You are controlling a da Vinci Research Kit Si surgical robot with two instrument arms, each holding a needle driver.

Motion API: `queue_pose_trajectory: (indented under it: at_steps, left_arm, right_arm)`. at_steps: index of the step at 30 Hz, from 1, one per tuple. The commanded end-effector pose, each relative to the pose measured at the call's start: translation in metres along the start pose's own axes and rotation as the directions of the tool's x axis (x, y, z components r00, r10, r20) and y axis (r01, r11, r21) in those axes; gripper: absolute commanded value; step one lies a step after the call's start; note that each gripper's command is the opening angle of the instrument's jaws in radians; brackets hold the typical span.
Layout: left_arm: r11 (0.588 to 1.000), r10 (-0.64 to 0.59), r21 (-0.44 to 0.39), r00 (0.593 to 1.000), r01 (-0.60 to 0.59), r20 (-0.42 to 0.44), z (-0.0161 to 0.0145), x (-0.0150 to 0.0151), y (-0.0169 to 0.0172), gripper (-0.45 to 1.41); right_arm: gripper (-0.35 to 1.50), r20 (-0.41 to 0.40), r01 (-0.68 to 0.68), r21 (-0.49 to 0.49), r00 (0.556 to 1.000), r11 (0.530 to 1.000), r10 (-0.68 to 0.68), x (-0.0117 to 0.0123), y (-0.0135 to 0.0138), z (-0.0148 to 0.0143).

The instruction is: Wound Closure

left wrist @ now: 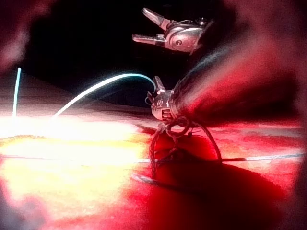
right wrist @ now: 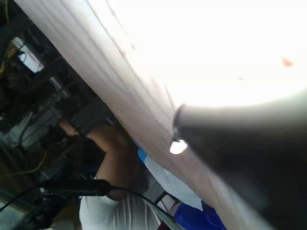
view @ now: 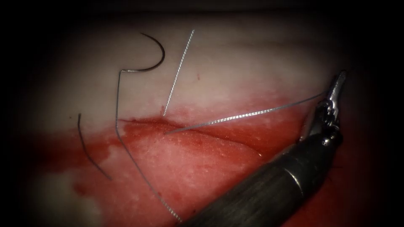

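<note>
The tissue is pale cream toward twelve o'clock and stained by bright red fluid toward six. The cut runs through it as a darker red line. The needle is dark grey, nearly black. The thread is silvery white with a fine twisted, beaded pattern. A cut end of thread at eight o'clock is dark. The left claw is shiny silver metal on a dull grey-black shaft.

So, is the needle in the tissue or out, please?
Out: the needle lies free on the tissue above the cut; left tool holds thread, right tool nothing.
</note>
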State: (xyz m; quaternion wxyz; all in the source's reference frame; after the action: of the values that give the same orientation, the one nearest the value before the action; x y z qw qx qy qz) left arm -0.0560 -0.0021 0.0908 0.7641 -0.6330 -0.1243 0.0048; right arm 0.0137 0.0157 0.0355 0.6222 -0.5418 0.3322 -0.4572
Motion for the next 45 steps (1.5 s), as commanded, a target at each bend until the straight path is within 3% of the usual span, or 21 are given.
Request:
queue_pose_trajectory:
  at_steps: [1, 5, 6, 9, 11, 12, 17, 22, 28, 29, 32, 33, 37, 38, 39, 40, 41, 42, 43, 44, 45]
  left_arm:
    - [1.0, -0.007, -0.003, 1.0, 0.007, -0.009, 0.0015, 0.0, 0.0012, 0.05]
    - [0.999, -0.015, 0.035, 0.999, 0.017, -0.049, 0.0022, -0.0003, 0.0012, 0.05]
    - [0.999, -0.014, 0.038, 0.999, 0.015, -0.029, 0.0022, -0.0004, 0.0011, -0.08]
    - [0.998, -0.039, 0.047, 0.999, 0.037, 0.028, 0.0018, -0.0001, 0.0012, -0.16]
    - [0.998, -0.041, 0.051, 0.998, 0.038, 0.052, 0.0016, 0.0001, 0.0013, -0.42]
    - [0.998, -0.043, 0.056, 0.996, 0.038, 0.081, 0.0015, 0.0001, 0.0014, -0.45]
    - [0.997, -0.048, 0.06, 0.994, 0.042, 0.101, 0.001, 0.0003, 0.0019, -0.45]
    - [0.993, -0.063, 0.109, 0.98, 0.043, 0.189, -0.0022, 0.0033, 0.0025, -0.45]
    - [0.976, -0.068, 0.215, 0.92, -0.018, 0.386, -0.0083, 0.0133, 0.0042, -0.45]
    - [0.976, -0.042, 0.21, 0.894, -0.059, 0.446, -0.0098, 0.0174, 0.0051, -0.45]
    - [0.97, -0.025, 0.219, 0.86, -0.102, 0.51, -0.0111, 0.0228, 0.0062, -0.45]
    - [0.966, 0.005, 0.206, 0.812, -0.154, 0.583, -0.012, 0.027, 0.0071, -0.45]
    - [0.952, 0.094, 0.139, 0.694, -0.273, 0.714, -0.0133, 0.0342, 0.0086, -0.45]
    - [0.929, 0.169, 0.068, 0.58, -0.365, 0.797, -0.0137, 0.0375, 0.0092, -0.45]
    - [0.916, 0.195, 0.033, 0.515, -0.401, 0.835, -0.0139, 0.0389, 0.0095, -0.45]
    - [0.893, 0.247, -0.036, 0.421, -0.449, 0.873, -0.0141, 0.0406, 0.0098, -0.45]
    - [0.851, 0.295, -0.139, 0.241, -0.506, 0.925, -0.0142, 0.0432, 0.0101, -0.45]
    - [0.825, 0.323, -0.203, 0.144, -0.528, 0.936, -0.0142, 0.0445, 0.0103, -0.45]
    - [0.769, 0.357, -0.268, 0.043, -0.58, 0.933, -0.014, 0.0461, 0.0107, -0.45]
    - [0.692, 0.379, -0.355, -0.103, -0.629, 0.92, -0.0134, 0.0482, 0.0114, -0.45]
    - [0.646, 0.389, -0.404, -0.176, -0.647, 0.904, -0.0129, 0.0496, 0.0119, -0.45]
  right_arm:
    - [1.35, 0.007, 0.003, -0.008, 1.0, 1.0, -0.003, -0.0009, 0.0011, 0.0009]
    - [1.35, 0.008, -0.003, -0.008, 1.0, 1.0, 0.003, -0.0009, 0.001, 0.0009]
    - [1.35, 0.008, -0.003, -0.008, 1.0, 1.0, 0.003, -0.0009, 0.001, 0.0009]
    - [1.35, 0.008, -0.003, -0.008, 1.0, 1.0, 0.003, -0.0009, 0.0011, 0.0009]
    - [1.35, 0.008, -0.003, -0.008, 1.0, 1.0, 0.003, -0.0009, 0.001, 0.0009]
    - [1.35, 0.008, -0.003, -0.008, 1.0, 1.0, 0.003, -0.0009, 0.001, 0.0009]
    - [1.35, 0.008, -0.003, -0.008, 1.0, 1.0, 0.003, -0.0009, 0.0011, 0.0009]
    - [1.35, -0.004, -0.013, -0.021, 1.0, 1.0, 0.013, -0.0007, 0.001, 0.0009]
    - [1.33, -0.056, -0.04, -0.079, 0.998, 0.996, 0.036, 0.0011, 0.0017, 0.0024]
    - [1.33, -0.055, -0.038, -0.084, 0.998, 0.996, 0.034, 0.0021, 0.0024, 0.0032]
    - [1.36, -0.047, -0.042, -0.087, 0.998, 0.995, 0.038, 0.0035, 0.0034, 0.0046]
    - [1.38, -0.047, -0.024, -0.094, 0.999, 0.995, 0.02, 0.0042, 0.004, 0.0054]
    - [1.4, -0.066, -0.009, -0.113, 0.998, 0.994, 0.001, 0.0053, 0.0049, 0.007]
    - [1.4, -0.073, 0.002, -0.116, 0.997, 0.993, -0.011, 0.0057, 0.0051, 0.0076]
    - [1.4, -0.082, 0.003, -0.114, 0.997, 0.993, -0.013, 0.0059, 0.0051, 0.0079]
    - [1.4, -0.089, 0.004, -0.11, 0.996, 0.994, -0.014, 0.0061, 0.0052, 0.0081]
    - [1.4, -0.103, 0.015, -0.095, 0.994, 0.995, -0.025, 0.0065, 0.0051, 0.0085]
    - [1.4, -0.109, 0.024, -0.088, 0.993, 0.996, -0.033, 0.0067, 0.005, 0.0086]
    - [1.38, -0.118, 0.033, -0.078, 0.992, 0.996, -0.042, 0.0068, 0.0049, 0.0088]
    - [1.36, -0.139, 0.047, -0.055, 0.989, 0.997, -0.054, 0.0072, 0.0047, 0.0093]
    - [1.35, -0.15, 0.05, -0.047, 0.987, 0.998, -0.057, 0.0074, 0.0045, 0.0096]
